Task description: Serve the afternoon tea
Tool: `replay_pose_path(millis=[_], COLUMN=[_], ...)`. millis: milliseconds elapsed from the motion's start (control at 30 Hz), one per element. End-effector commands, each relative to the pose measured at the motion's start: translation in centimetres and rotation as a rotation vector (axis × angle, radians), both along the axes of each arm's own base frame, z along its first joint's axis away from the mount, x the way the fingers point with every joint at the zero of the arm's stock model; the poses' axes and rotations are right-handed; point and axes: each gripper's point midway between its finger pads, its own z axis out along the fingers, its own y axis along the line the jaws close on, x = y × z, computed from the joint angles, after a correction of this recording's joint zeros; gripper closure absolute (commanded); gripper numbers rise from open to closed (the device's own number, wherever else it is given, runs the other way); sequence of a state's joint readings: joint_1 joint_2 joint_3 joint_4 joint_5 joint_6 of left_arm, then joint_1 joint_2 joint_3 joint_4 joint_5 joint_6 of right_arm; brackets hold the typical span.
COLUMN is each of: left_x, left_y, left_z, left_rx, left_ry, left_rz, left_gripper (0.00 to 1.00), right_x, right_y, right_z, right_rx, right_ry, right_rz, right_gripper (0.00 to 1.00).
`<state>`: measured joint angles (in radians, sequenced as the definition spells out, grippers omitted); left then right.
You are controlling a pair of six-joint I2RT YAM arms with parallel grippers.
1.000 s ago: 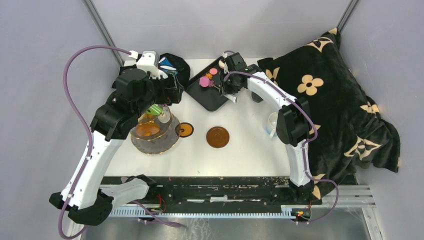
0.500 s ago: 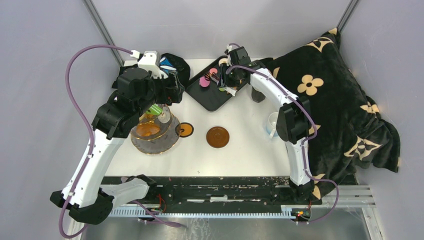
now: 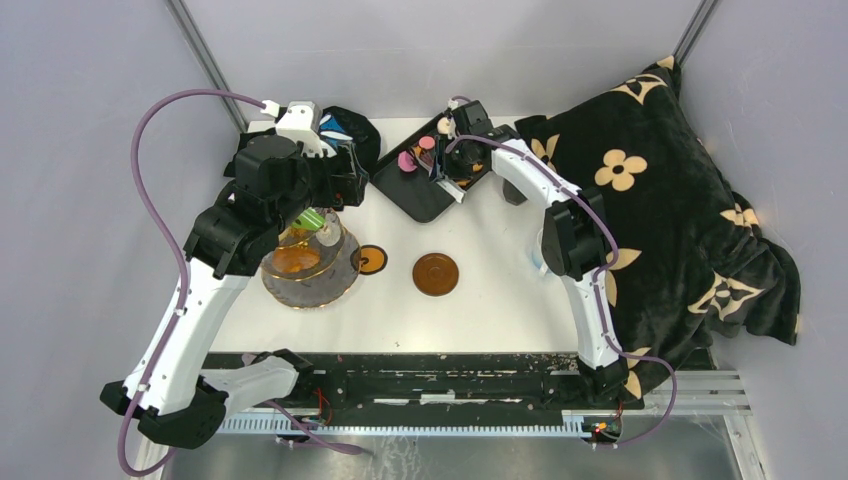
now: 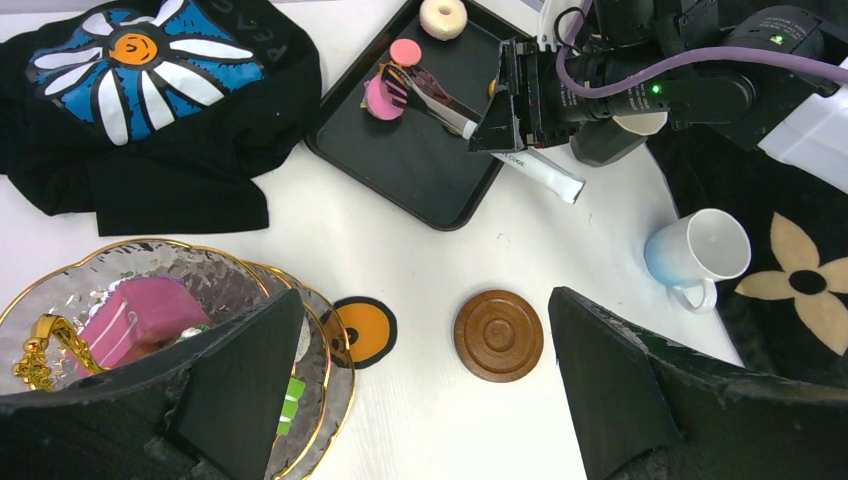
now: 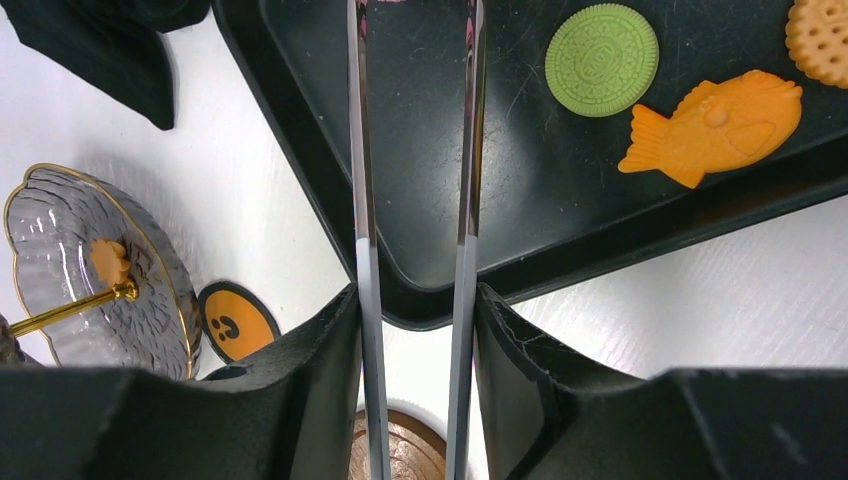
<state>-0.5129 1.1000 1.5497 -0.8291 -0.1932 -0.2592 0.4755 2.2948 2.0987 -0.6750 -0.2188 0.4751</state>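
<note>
Two arms rise from a black rail at the near edge of a white table (image 3: 500, 310), inside a booth of plain grey walls. A black blanket with tan flowers (image 3: 660, 200) is heaped along the table's right side, up to the far corner.

Nearest on the tabletop lies a brown round saucer (image 4: 498, 335) with nothing on it. Just left of it is a small orange disc with a black rim (image 4: 365, 330). Left again stands the three-tier glass stand (image 4: 90, 265) with gold rims. A pink pastry (image 4: 135, 315) lies on its top tier, a green piece (image 4: 290, 400) shows on a tier below, and an orange one (image 3: 295, 260) sits lower. The left gripper (image 4: 425, 340) hangs over the stand, its jaws spread wide and holding nothing.

At the right, touching the blanket's edge, a white mug (image 4: 700, 250) stands upright and empty.

Farther back a black tray (image 4: 420, 170) lies at an angle. It holds a green round cookie (image 5: 602, 60), an orange fish (image 5: 715, 125), a tan biscuit (image 5: 820, 40), a white ring (image 4: 442, 15) and two pink pastries (image 4: 380, 97). The right gripper (image 5: 412, 300) is over the tray's near right part, clamped on metal tongs (image 5: 362, 150). The tong blades stand apart along all their visible length. Their tips reach the pink pastries, but I cannot tell whether they pinch one. A dark cup (image 4: 600, 148) sits beside the tray, mostly hidden by that gripper.

At the far left corner lies a black cloth with a blue-white flower (image 4: 150, 100).
</note>
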Motion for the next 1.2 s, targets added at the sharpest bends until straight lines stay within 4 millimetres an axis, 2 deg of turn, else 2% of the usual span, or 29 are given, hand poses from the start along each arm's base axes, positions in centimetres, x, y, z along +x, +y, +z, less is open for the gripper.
replay_pose_path(millis=[0, 267, 333, 500, 533, 733, 967, 1167], left_x=[0.4, 0.3, 0.3, 0.3, 0.3, 0.3, 0.3, 0.5], left_y=[0.3, 0.3, 0.3, 0.2, 0.2, 0.1, -0.1, -0.3], left_z=[1.4, 1.4, 1.4, 1.5, 1.5, 1.5, 1.6, 1.5], left_rx=[0.026, 0.025, 0.023, 0.02, 0.019, 0.018, 0.014, 0.014], left_ry=[-0.059, -0.059, -0.059, -0.06, -0.059, -0.059, -0.061, -0.061], left_rz=[-0.005, -0.002, -0.002, -0.006, -0.008, -0.013, -0.02, -0.027], left_gripper=[0.01, 0.01, 0.01, 0.01, 0.01, 0.01, 0.01, 0.01], right_x=[1.3, 1.1, 1.0, 0.9, 0.9, 0.2, -1.0, -2.6], right_y=[1.0, 0.8, 0.7, 0.4, 0.3, -0.1, -1.9, -4.6], right_z=[2.7, 2.3, 2.3, 3.4, 3.5, 4.9, 7.0, 6.9], right_rx=[0.061, 0.056, 0.061, 0.075, 0.076, 0.07, 0.029, -0.097], right_ry=[-0.073, -0.062, -0.066, -0.091, -0.094, -0.119, -0.174, -0.178], right_rz=[0.004, 0.007, 0.005, -0.003, -0.002, 0.003, -0.008, -0.01], right_gripper=[0.53, 0.55, 0.64, 0.96, 0.99, 0.99, 0.99, 0.99])
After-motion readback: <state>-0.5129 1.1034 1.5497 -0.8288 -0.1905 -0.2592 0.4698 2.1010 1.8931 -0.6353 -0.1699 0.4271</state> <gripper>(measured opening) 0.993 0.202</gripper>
